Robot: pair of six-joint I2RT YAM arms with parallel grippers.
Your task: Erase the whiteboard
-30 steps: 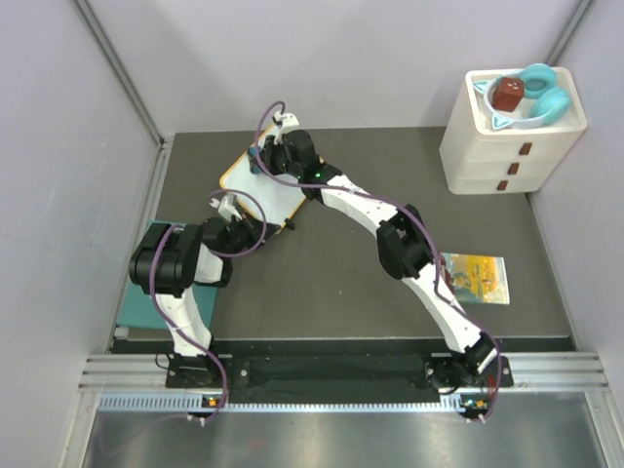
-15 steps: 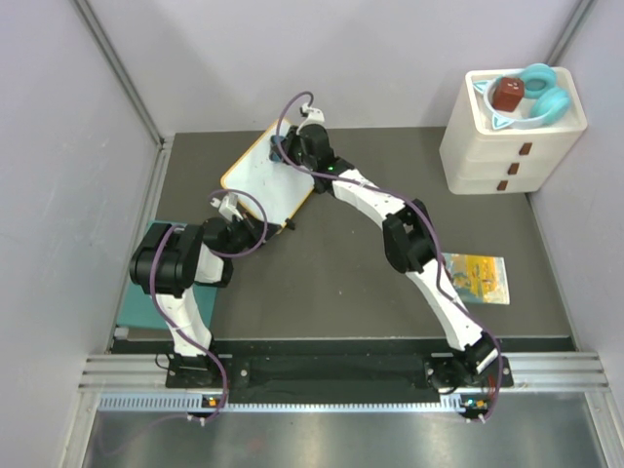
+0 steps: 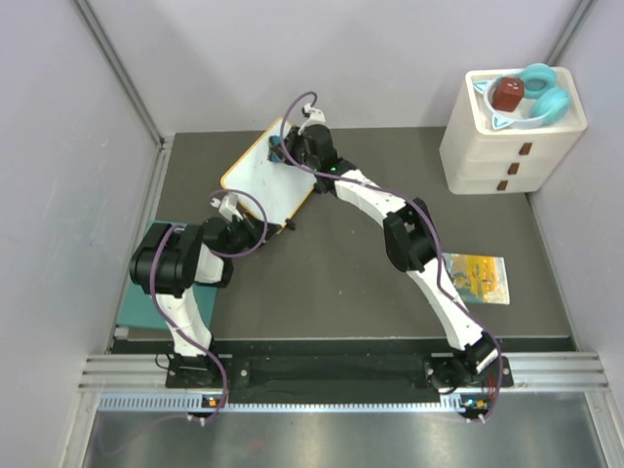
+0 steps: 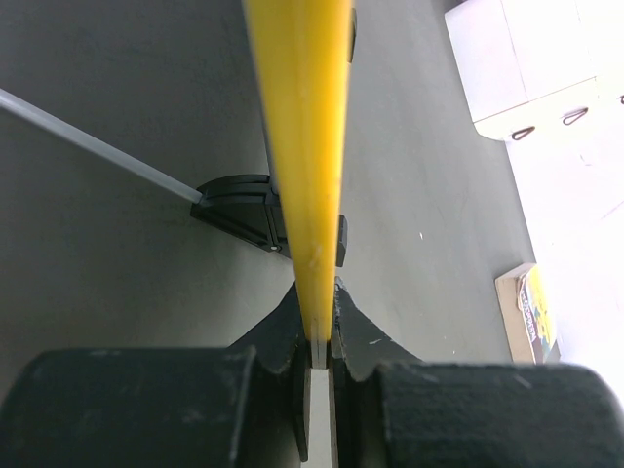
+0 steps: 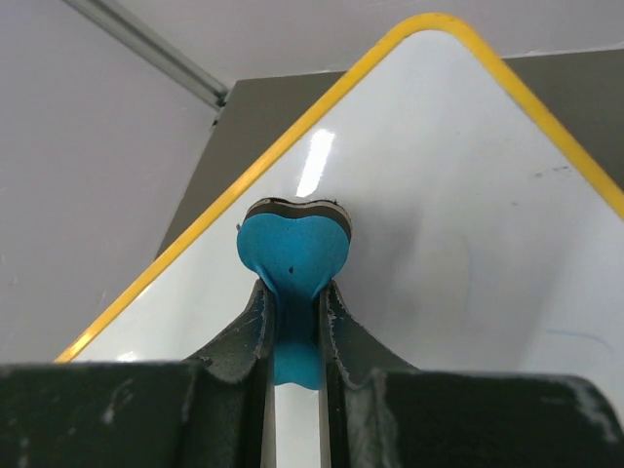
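Heads up: left end effector (image 4: 320, 324) clamps the whiteboard (image 4: 302, 146) rim, right end effector (image 5: 292, 314) clamps the blue eraser (image 5: 292, 252), so hard swipes could twist the board loose.

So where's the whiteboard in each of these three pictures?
Top external: the whiteboard sits upper left of centre, white face up.
Left wrist: seen edge-on, a yellow strip down the middle, pinched by the left gripper.
Right wrist: its white face fills the middle and right, under the blue eraser in the right gripper.
Shared landmark: the yellow rim.
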